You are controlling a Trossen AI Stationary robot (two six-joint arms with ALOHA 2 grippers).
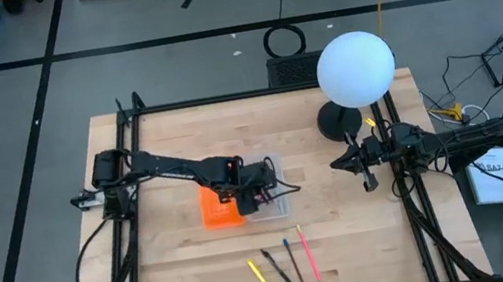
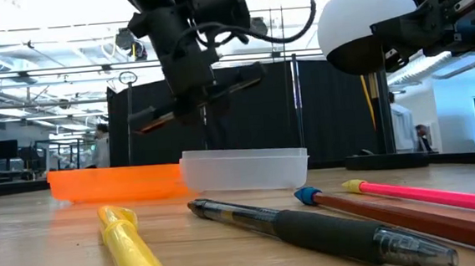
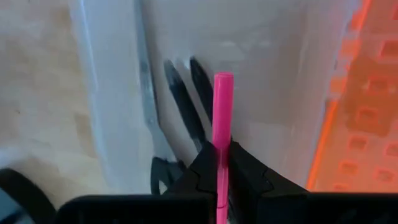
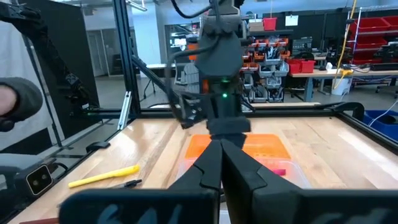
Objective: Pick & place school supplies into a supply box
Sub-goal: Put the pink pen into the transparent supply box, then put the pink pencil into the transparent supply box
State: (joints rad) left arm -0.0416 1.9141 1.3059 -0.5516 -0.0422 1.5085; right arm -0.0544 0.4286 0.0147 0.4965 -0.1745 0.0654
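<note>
My left gripper (image 1: 254, 189) hovers over the supply box's clear tray (image 1: 274, 198) and is shut on a pink pen (image 3: 222, 115). The orange gridded panel (image 1: 219, 211) lies flat beside the tray, toward the table's left. In the left wrist view, scissors with a silver blade (image 3: 147, 102) lie in the tray under the pen. On the wood near the front edge lie a yellow pen (image 1: 261, 277), a black pen (image 1: 277, 268), a blue-tipped pencil (image 1: 295, 268) and another pink pen (image 1: 308, 253). My right gripper (image 1: 368, 171), shut, waits at the table's right. My left gripper pinches the pink pen's shaft (image 3: 219, 155) between its two fingers, coming from above with the fingers across it. One end sticks out well past the fingers. The pen is lifted clear above the clear tray and sits nearly level, slightly tilted (image 2: 193, 102).
A lamp with a white globe (image 1: 355, 68) and dark base (image 1: 340, 123) stands at the table's far right, close to my right arm. Black frame rails (image 1: 136, 179) run along both sides. A person's sleeve (image 4: 15, 99) shows beyond the table. Bare wood lies between the box and the loose pens.
</note>
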